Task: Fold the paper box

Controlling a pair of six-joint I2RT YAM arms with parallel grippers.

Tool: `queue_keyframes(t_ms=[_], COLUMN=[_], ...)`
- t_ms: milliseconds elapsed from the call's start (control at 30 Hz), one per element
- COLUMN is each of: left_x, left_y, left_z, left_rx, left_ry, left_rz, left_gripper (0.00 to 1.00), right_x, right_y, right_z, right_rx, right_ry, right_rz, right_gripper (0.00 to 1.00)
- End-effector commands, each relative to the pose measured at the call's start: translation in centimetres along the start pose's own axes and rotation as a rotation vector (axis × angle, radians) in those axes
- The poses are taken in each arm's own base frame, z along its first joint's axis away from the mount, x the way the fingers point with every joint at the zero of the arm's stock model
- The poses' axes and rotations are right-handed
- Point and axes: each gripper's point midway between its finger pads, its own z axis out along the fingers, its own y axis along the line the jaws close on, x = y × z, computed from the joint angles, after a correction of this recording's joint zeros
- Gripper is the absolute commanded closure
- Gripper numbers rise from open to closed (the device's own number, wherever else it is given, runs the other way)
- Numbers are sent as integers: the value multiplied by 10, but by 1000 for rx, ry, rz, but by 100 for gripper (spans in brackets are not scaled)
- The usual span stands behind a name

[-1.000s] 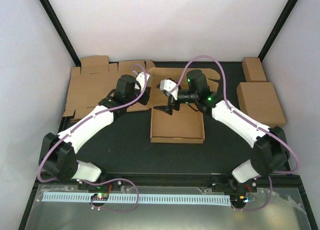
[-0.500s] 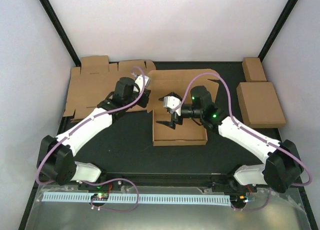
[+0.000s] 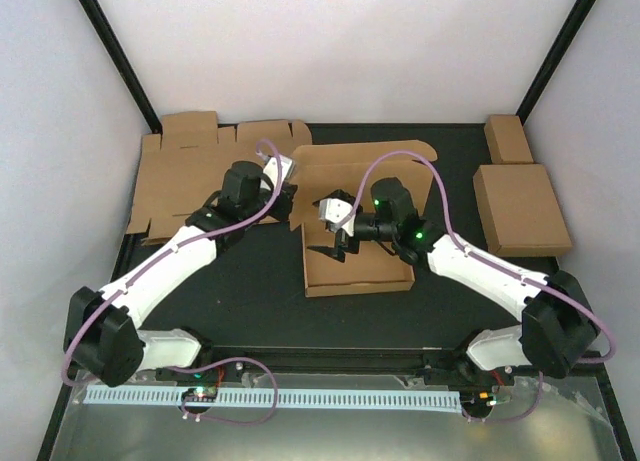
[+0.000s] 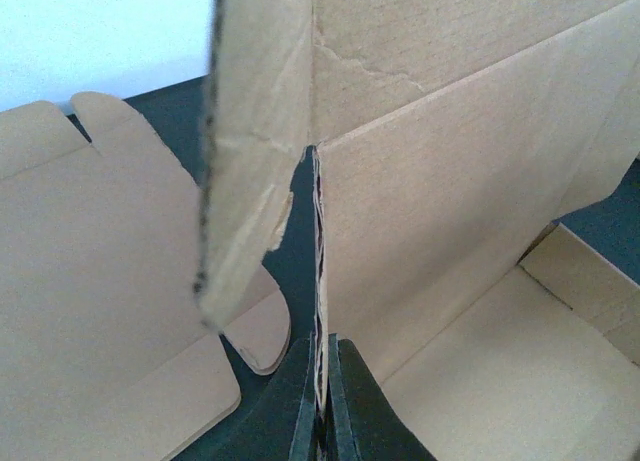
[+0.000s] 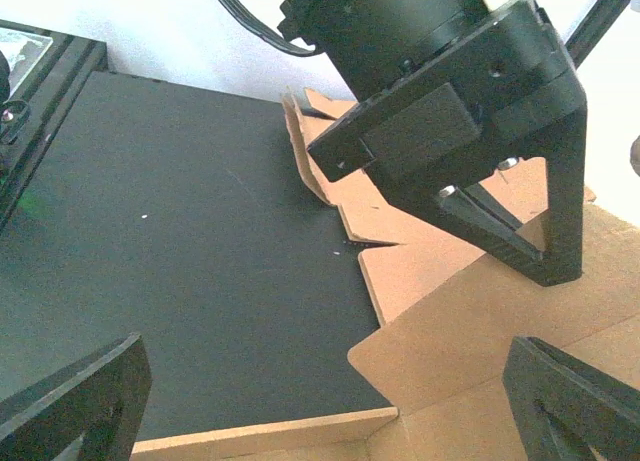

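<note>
Since a second ago my right arm has drawn back toward its base, bringing the right claw (image 3: pixel 336 243) from the far flap to well above the left part of the paper box (image 3: pixel 372 266). That claw is spread wide and grips nothing. My left claw (image 4: pixel 322 426) is clenched on the thin edge of the box's raised wall. The box sits on the table (image 3: pixel 240 281) directly beneath the right claw, its tall back flap upright between both claws. Flat cardboard sheets (image 3: pixel 180 181) lie just left of the left claw.
</note>
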Motion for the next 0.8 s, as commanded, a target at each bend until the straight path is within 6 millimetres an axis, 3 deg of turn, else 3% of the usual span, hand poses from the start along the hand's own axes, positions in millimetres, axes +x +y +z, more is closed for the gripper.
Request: queue_keyframes(t_ms=[0,167,367,467,633,767], left_x=[-9,-7,4,10,17,21], left_y=[-1,1,12,15,14,13], left_z=[-13,-19,-31,-40,-51,-56], left_rx=[3,-13,-73,-89,-83,-81], left_ry=[-32,-32,-14,-17,-24,-22], left_rz=[-4,-1,-11,-13,-28,-34], left_gripper=[98,98,98,98,98,98], right_x=[-22,-18,-20,-15,-14,-12], right_y=[-3,-1,-15,-16,-6,-11], right_z=[-10,-15,-43,-48,-36,-23], right_rx=[54,77,264,280,186,162], right_ry=[-78,-66,-106,-80,-74,-54], right_rz=[-95,-75,-25,11,-13,-9], right_gripper=[0,0,0,0,0,0])
